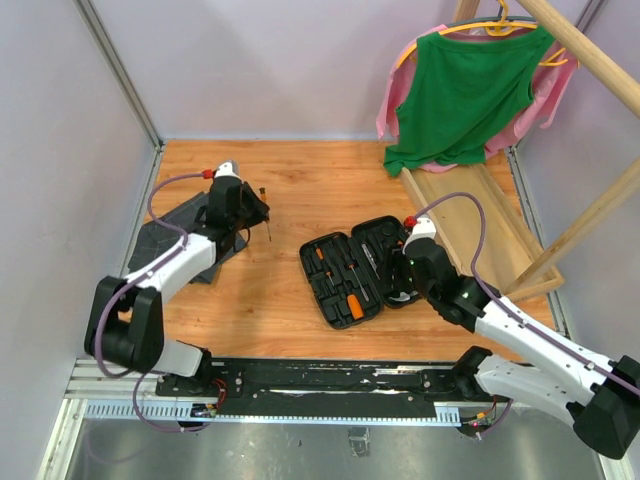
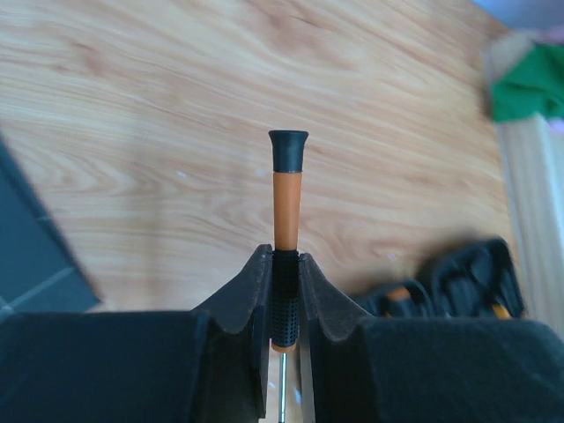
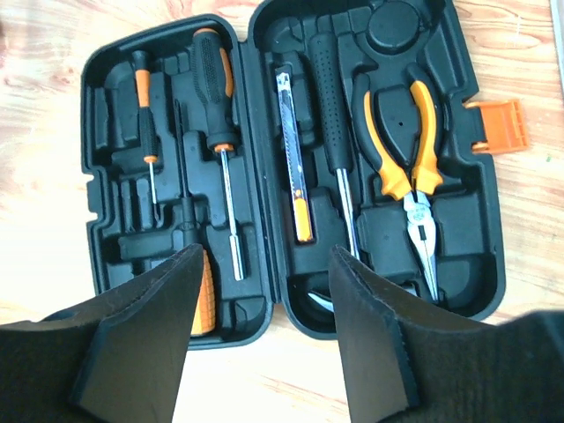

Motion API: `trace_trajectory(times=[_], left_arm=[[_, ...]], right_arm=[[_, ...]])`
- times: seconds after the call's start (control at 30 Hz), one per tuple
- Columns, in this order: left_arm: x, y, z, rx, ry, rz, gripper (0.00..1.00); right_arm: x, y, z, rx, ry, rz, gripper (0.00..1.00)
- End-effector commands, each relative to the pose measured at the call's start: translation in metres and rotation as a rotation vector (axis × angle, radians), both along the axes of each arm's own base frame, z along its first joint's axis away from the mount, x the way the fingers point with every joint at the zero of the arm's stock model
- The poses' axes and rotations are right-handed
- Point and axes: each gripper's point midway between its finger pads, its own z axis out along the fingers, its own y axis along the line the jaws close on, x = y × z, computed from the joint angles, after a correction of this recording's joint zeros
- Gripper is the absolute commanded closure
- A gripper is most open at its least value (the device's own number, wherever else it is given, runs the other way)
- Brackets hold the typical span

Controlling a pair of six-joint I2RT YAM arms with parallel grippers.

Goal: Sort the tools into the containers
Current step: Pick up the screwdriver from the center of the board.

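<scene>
Surface: wooden table [image 1: 300,170] enclosed by pale walls [image 1: 60,120]; a tray [image 1: 470,215] leans at the right rear under a green garment [image 1: 465,95], and a dark cloth [image 1: 165,240] lies at the left.
Case: black case [image 1: 350,268] lies open and flat near the table's centre, both halves facing up, its orange latch [image 3: 500,126] on the outer edge of the right half.
Case, left half: a small screwdriver [image 3: 145,132] and a large screwdriver [image 3: 216,97] sit in moulded slots.
Case, right half: a knife [image 3: 295,159], a hammer [image 3: 330,88] and pliers [image 3: 410,150] lie side by side in their slots.
Right gripper: right gripper [image 3: 264,256] hangs over the near edge of the case, fingers spread wide and grasping nothing; one finger [image 3: 145,335] stands above the left half, the other above the right.
Right arm: reaches diagonally from the near right corner, wrist bent down over the case.
Left gripper: left gripper [image 2: 284,264] is clenched on the black knurled grip of a thin screwdriver [image 2: 287,194], whose orange handle and black cap project beyond the fingertips.
Thin screwdriver: held clear of the table, well apart from the case and left of it.
Left arm: stretches forward along the left side, elbow low, wrist raised just beside the cloth.
</scene>
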Motion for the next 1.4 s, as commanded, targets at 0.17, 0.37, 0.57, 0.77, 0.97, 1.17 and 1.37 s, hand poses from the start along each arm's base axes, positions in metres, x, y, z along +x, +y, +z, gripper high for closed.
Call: trace_trajectory(times=[0.17,0.37,0.57,0.77,0.97,1.17,1.37], left_arm=[[-0.066,-0.093,0.057,-0.119,-0.202,-0.389,1.00],[-0.117,-0.145,0.072,-0.170,-0.257,-0.560,1.00],[-0.152,-0.180,0.071,-0.203,-0.264,-0.654,1.00],[-0.178,-0.212,0.072,-0.221,-0.262,-0.773,0.99],[-0.185,-0.225,0.067,-0.226,-0.240,-0.802,1.00],[-0.188,-0.228,0.071,-0.231,-0.253,-0.813,0.99],[-0.188,-0.234,0.075,-0.231,-0.263,-0.835,0.99]], right_arm=[[0.022,0.031,0.046,0.263,-0.024,0.053,0.36],[0.020,0.040,0.072,0.483,-0.072,0.021,0.36],[0.021,0.037,0.080,0.694,-0.112,-0.060,0.37],[0.024,0.046,0.082,0.794,-0.085,-0.069,0.38],[0.023,0.058,0.089,0.841,-0.074,-0.019,0.42],[0.024,0.066,0.079,0.836,-0.024,-0.006,0.50],[0.024,0.078,0.074,0.836,0.026,0.027,0.57]])
